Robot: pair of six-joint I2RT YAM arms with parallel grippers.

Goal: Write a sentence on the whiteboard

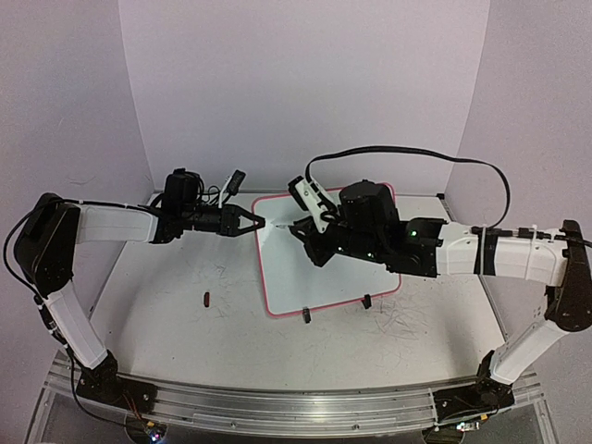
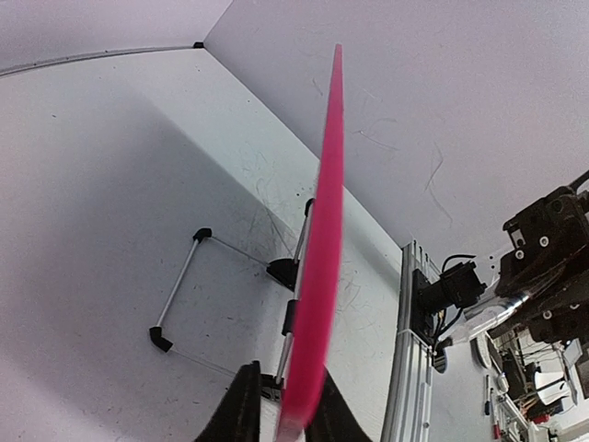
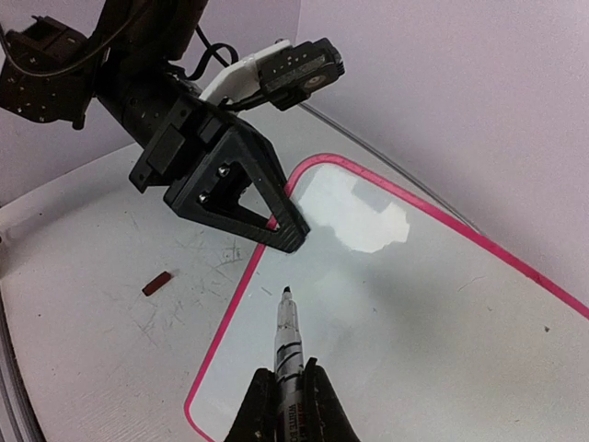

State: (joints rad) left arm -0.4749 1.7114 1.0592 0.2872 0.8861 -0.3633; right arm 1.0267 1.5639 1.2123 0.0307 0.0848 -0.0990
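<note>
The whiteboard (image 1: 324, 277) sits in the middle of the scuffed white table (image 1: 157, 305), reaching toward the far edge and turned a little askew. Its two black clip feet (image 1: 305, 316) are on its near edge. Its pink frame runs round a face that shows plain white, with a bright patch of glare near the far left corner. The left gripper (image 1: 259, 223) reaches in from the left and straddles the board's left edge close to that corner, with one finger on each side of the pink frame. From the left wrist camera the frame is seen edge-on, rising between the two dark fingers (image 2: 244, 405), and a thin wire stand (image 2: 161, 339) with black corners props the board up from behind. That edge is lifted off the table. The right gripper (image 3: 287, 373) comes in from the right over the board, hiding part of its far edge in the overhead view, and is closed tight on a marker (image 3: 287, 336). The marker's dark tip points mostly sideways, to the left, over the board just inside the left edge, near the left gripper; it is not clear whether the tip touches the surface. A small reddish-brown piece (image 1: 205, 298) lies on the table left of the board, well apart from it and too small to identify.
</note>
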